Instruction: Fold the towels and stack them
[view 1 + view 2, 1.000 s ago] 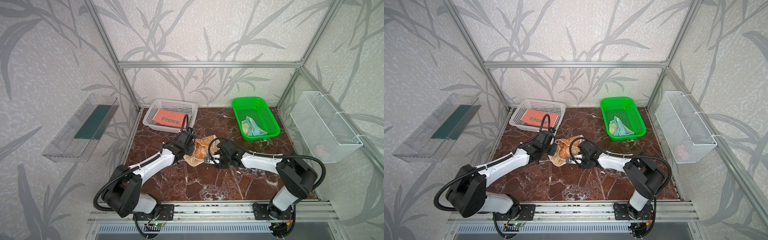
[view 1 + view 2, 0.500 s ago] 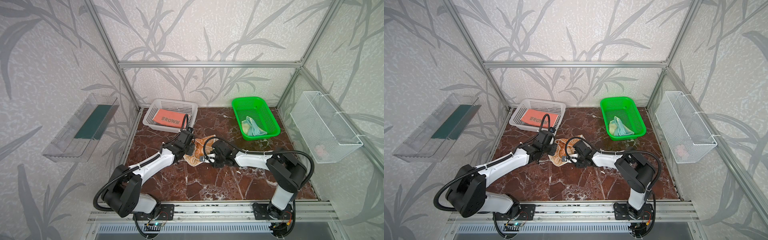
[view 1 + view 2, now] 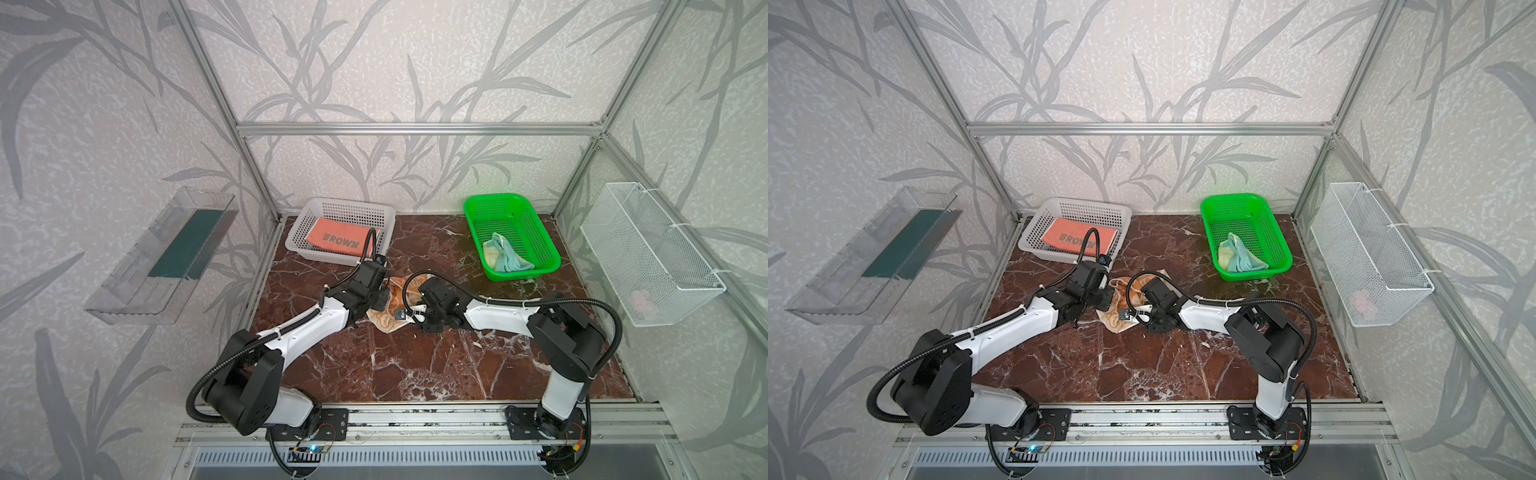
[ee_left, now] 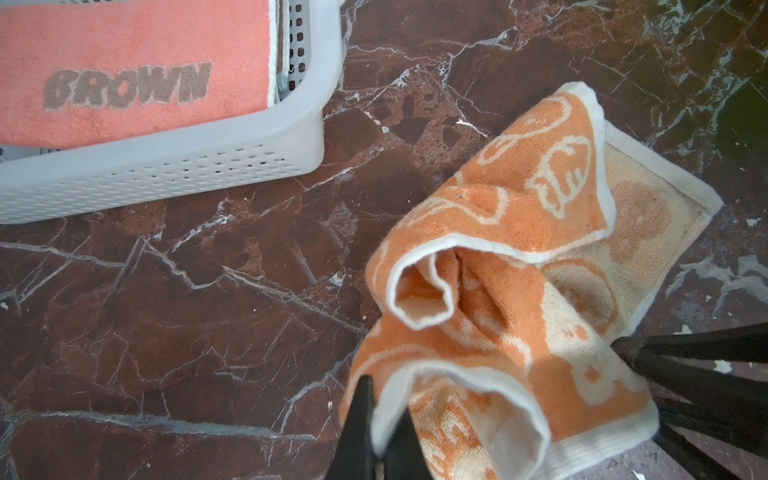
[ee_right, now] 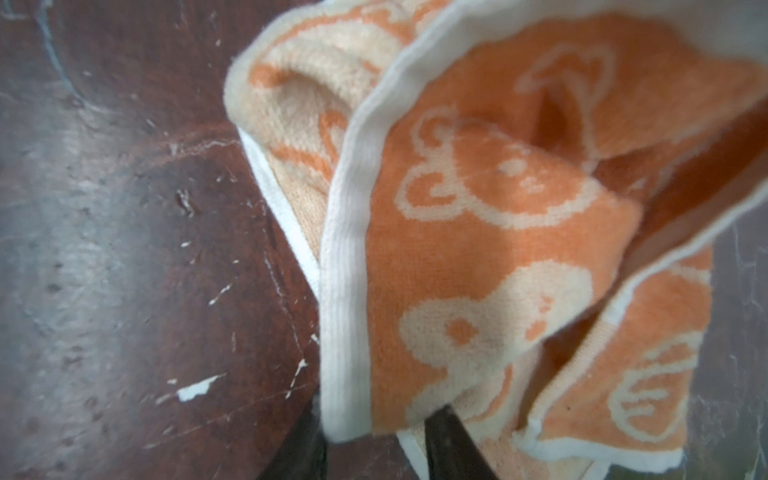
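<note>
Your table [image 3: 415, 365] is dark red marble with white veins. It is fenced by a metal frame [image 3: 415, 128] and by walls [image 3: 415, 62] papered with grey leaves. Nearest you runs the rail [image 3: 415, 419] that carries both arm bases.

Mid-table lies the orange towel [image 3: 386, 322], rumpled and partly doubled over, its cream underside showing along one edge. In both top views the two arms meet over it and hide most of it. A black cable [image 3: 409, 286] from the right arm also loops across it.

Your left gripper [image 4: 382, 399] is pressed together, pinching the towel's white hem. Your right gripper [image 5: 374, 415] has a finger on each side of another stretch of hem. Those fingers have not yet clamped on it.

Farther back on the left stands the white basket [image 3: 328, 257], near the orange towel but apart from it. The pink towel [image 3: 338, 237] lies folded flat inside, with "BROWN" face up. Back right is the green basket [image 3: 523, 272], holding the light blue towel [image 3: 505, 257] in a crumpled heap with a pale yellow part showing.

A clear shelf [image 3: 162, 257] hangs on the left wall and a wire basket [image 3: 648, 253] on the right wall.
</note>
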Tool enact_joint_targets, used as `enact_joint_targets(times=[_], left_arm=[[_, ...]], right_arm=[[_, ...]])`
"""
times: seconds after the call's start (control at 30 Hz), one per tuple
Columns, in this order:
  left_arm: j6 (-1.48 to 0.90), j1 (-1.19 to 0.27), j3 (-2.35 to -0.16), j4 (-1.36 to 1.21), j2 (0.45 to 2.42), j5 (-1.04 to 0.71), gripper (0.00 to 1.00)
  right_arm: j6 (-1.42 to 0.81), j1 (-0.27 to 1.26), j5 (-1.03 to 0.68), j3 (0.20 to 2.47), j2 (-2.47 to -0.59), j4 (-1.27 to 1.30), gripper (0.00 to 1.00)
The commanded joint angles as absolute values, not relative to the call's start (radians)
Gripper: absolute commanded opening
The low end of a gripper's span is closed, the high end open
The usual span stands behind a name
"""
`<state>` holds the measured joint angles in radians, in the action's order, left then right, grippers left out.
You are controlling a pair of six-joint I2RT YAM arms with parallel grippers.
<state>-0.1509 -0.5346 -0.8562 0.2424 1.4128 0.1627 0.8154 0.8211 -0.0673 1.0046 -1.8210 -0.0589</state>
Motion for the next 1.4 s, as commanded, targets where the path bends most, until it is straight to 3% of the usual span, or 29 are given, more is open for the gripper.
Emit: enact_joint_targets(times=[0.0,0.17,0.47,0.7,1.07,1.37], left_arm=[[-0.156,-0.53,-0.835,0.231,1.383,0.164,0.0],[-0.157,-0.525,-0.83,0.23,1.373,0.165,0.0],[-0.121,-0.517,-0.893,0.245,1.326,0.141,0.0],[-0.037,-0.512,-1.114,0.312,1.365,0.105,0.0],[0.048,-0.509,-1.55,0.432,1.441,0.028,0.0],[0.018,-0.517,-1.632,0.456,1.342,-0.144,0.0]], right_arm=[[0.796,0.828,-0.063,1.034,-1.839,-0.088,0.27],[0.772,0.828,-0.063,1.02,-1.815,-0.042,0.0],[0.607,0.75,0.016,1.155,-1.736,-0.207,0.0],[0.378,0.593,0.09,1.489,-1.713,-0.536,0.0],[0.231,0.36,-0.072,1.747,-1.569,-0.609,0.0],[0.291,0.337,-0.14,1.735,-1.391,-0.614,0.0]])
